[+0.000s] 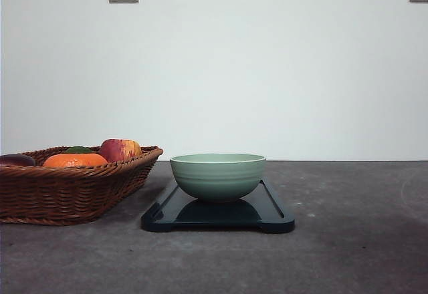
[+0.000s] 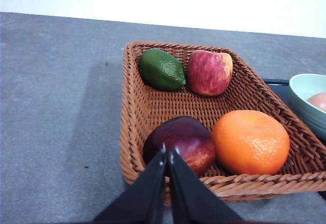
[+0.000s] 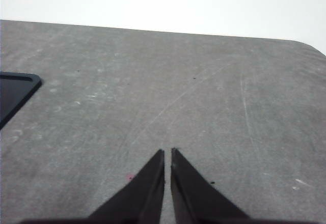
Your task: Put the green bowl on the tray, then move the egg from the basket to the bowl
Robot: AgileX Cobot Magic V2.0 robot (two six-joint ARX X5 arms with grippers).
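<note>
At the left edge of the bench the basket is sitting with its fruit: a green lime and a red-yellow apple are lying at its far end, a dark purple fruit and an orange at its near end. The left end effector is hovering short of the basket's near rim, its two black fingers clenched together with nothing between them. Just beside the basket, toward the middle of the bench, the tray is lying flat, and the green bowl is standing upright on it. Inside the bowl the egg is resting, partly cut off in the left wrist view. Further right, the right end effector is hanging over bare bench near the tray's corner, likewise clenched and holding nothing.
</note>
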